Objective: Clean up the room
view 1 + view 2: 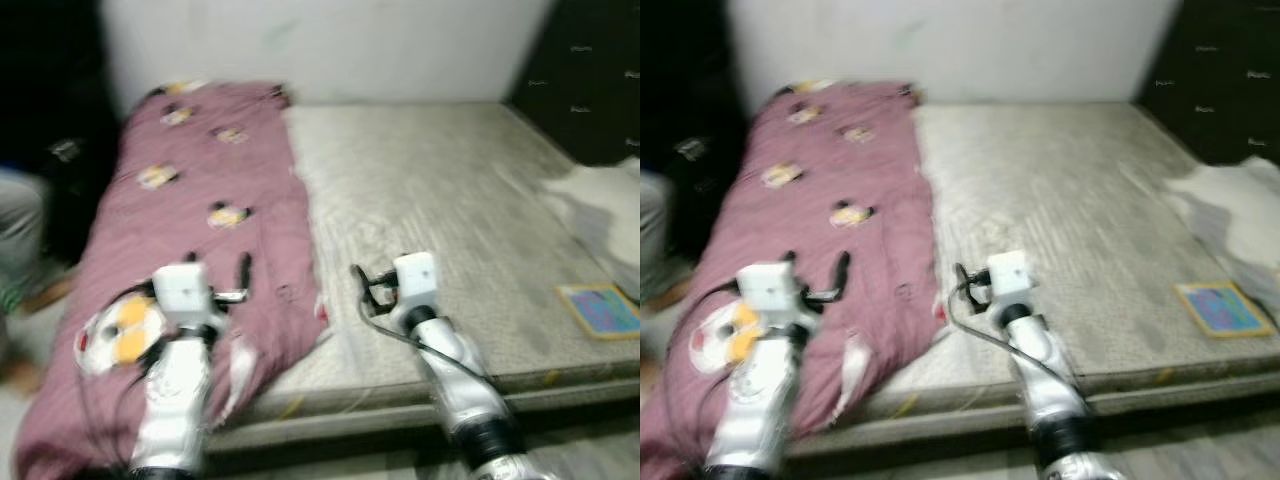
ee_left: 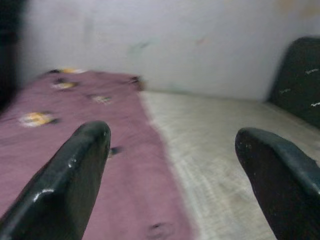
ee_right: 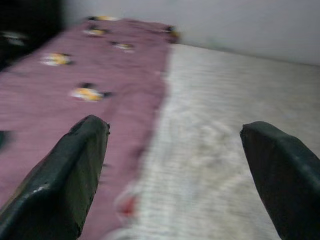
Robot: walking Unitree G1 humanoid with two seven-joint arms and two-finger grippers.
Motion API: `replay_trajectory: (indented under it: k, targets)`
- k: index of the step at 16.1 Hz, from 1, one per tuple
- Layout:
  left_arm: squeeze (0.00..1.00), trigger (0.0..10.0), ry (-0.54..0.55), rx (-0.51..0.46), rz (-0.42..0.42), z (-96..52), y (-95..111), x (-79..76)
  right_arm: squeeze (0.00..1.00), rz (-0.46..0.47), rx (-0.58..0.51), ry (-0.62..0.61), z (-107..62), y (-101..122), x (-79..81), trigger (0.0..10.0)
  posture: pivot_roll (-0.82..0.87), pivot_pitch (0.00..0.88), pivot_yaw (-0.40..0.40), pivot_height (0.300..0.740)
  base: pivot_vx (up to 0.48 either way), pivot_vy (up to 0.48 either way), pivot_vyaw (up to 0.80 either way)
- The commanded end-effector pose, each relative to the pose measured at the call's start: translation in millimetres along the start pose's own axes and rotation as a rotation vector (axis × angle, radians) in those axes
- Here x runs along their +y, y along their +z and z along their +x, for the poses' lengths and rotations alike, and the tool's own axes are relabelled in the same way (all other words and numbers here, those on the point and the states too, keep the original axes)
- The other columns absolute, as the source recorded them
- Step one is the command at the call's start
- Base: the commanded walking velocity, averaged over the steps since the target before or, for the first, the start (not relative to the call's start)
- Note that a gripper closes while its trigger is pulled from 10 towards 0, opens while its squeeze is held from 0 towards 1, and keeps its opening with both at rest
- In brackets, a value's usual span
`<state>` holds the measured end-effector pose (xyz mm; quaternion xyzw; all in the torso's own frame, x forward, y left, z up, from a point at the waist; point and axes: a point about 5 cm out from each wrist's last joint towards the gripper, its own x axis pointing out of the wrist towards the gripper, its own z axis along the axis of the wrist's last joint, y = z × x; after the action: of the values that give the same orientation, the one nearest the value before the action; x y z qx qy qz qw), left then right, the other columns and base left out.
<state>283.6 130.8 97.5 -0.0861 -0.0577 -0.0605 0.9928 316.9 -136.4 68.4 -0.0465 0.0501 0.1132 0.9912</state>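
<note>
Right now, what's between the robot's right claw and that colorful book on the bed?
Just bare grey mattress. In the left eye view, nothing lies between the right gripper and the colorful book near the bed's right edge.

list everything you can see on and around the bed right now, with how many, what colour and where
Mattress: one, grey-beige, fills the middle, against the white wall.
Blanket: one, maroon with yellow cartoon prints, along the mattress's left side, spilling over its near corner.
Book: one, blue cover with yellow border, flat near the mattress's right front corner.
White cloth: one, on the right edge.
Person: one, partly seen at far left, blurred.
Left gripper: black fingers, open, above the blanket.
Right gripper: black fingers, open, above the mattress beside the blanket's edge.
</note>
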Motion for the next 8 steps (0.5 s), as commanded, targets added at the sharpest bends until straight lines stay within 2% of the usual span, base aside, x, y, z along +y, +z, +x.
replay_trajectory:
  k: [1,5,8]
  targets:
    - [0.00,10.0,0.004,-0.001,0.028,-1.6,2.7,5.0,0.00,0.011,-0.019,0.010,3.6,6.7,6.2,10.0,-0.05,0.000,-0.037,0.740,0.326,0.000,0.00]
    - [0.00,10.0,0.089,0.032,0.051,-3.1,-0.2,13.7,0.00,0.019,0.001,0.002,-0.7,0.6,3.1,10.0,-0.04,0.000,-0.041,0.740,0.000,0.000,0.00]
    - [0.00,10.0,0.094,0.028,0.037,-3.1,1.6,13.8,0.00,0.015,0.002,0.020,-0.4,1.4,5.7,10.0,-0.04,0.000,-0.049,0.740,0.000,0.000,0.00]
